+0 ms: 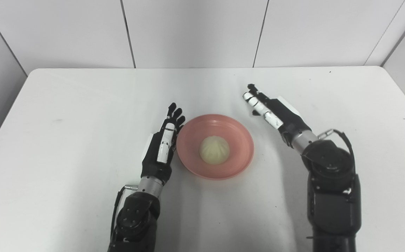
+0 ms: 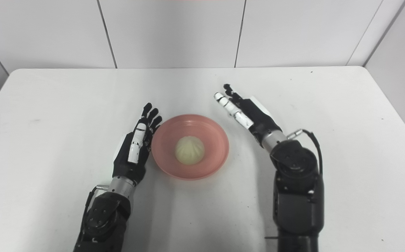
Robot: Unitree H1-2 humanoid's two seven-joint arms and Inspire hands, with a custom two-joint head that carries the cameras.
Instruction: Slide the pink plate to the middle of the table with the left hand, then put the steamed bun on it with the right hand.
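Resting on the pink plate [image 1: 239,154], the steamed bun [image 1: 214,149] shows no writing.

Black left hand [image 1: 162,147], right hand [image 1: 276,112]: white panels, silver wrists (thin cables).

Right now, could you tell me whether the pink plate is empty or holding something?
Holding something: the steamed bun sits in the middle of the pink plate.

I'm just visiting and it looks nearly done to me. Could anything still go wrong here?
Possibly. The left robot hand sits right against the rim of the pink plate; pulling away carelessly could nudge the plate off centre. The steamed bun rests loose in it, so a jolt might roll it. The right robot hand is open and clear, so it poses little risk.
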